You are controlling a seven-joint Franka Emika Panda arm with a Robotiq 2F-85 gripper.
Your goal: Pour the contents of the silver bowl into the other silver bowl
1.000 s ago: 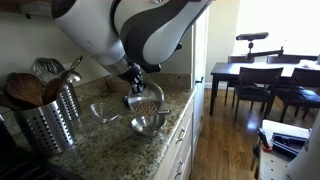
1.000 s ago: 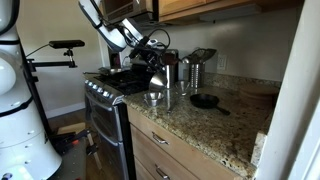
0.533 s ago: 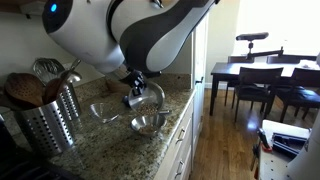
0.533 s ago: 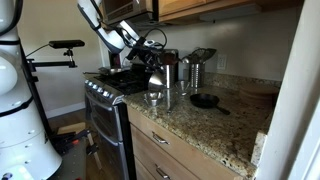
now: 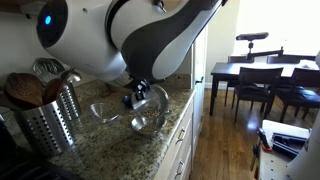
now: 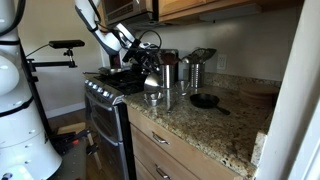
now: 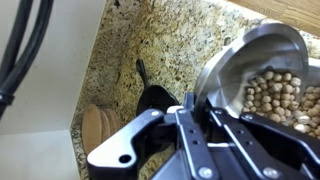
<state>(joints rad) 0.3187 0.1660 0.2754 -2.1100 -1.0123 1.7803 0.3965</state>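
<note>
pincer [image 5: 134,95] hangs under the bulky white arm in an exterior view, clenched on the rim of the silver bowl [image 5: 148,98], which is lifted clear of the speckled granite counter [image 5: 120,152]. straight below the pincer sits the other silver bowl [image 5: 146,124], resting on the counter near its front edge. a paler glassy bowl [image 5: 103,112] lies beside and lower than the pincer, and beyond that bowl, well apart from the pincer, stands a perforated metal utensil holder [image 5: 50,122].

in an exterior view the pincer [image 6: 148,70] grips the silver bowl [image 6: 152,82] just above the other silver bowl [image 6: 155,98]; whether the two bowls touch i cannot tell. a dark frying pan [image 6: 203,100] lies on the counter [image 6: 215,125], lower than the pincer and off to one side.

wrist view: the pincer [image 7: 200,110] comes in from the bottom edge, jaws closed on the near rim of the silver bowl [image 7: 250,50], which fills the space up and to the right of it. pale round beans [image 7: 275,95] lie heaped inside. the dark frying pan [image 7: 155,100] sits on the counter [image 7: 170,35] just past the pincer to its left, partly hidden by it, and a round wooden piece [image 7: 93,125] shows further left.
</note>
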